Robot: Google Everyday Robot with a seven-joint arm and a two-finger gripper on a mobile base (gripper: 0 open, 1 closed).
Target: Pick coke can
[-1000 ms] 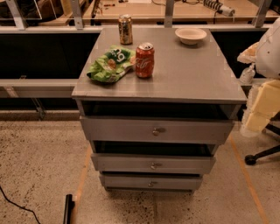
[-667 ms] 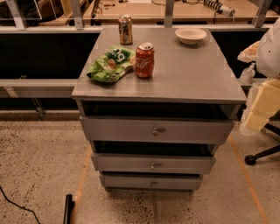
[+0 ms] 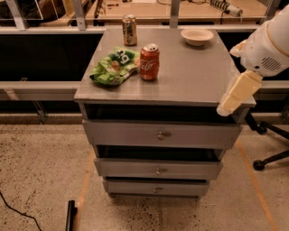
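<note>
While gripper (image 3: pixel 229 103) hangs right, coke can (image 3: pixel 149 62) upright

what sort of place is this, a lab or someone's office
Likely a robotics lab or workshop: a grey drawer cabinet on speckled floor with orange tape lines, a workbench behind. The robot's claw hangs at the cabinet's right front corner, away from the coke can.

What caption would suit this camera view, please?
Gripper hangs by a front corner of the drawer cabinet, apart from the upright coke can beside a green chip bag.
</note>
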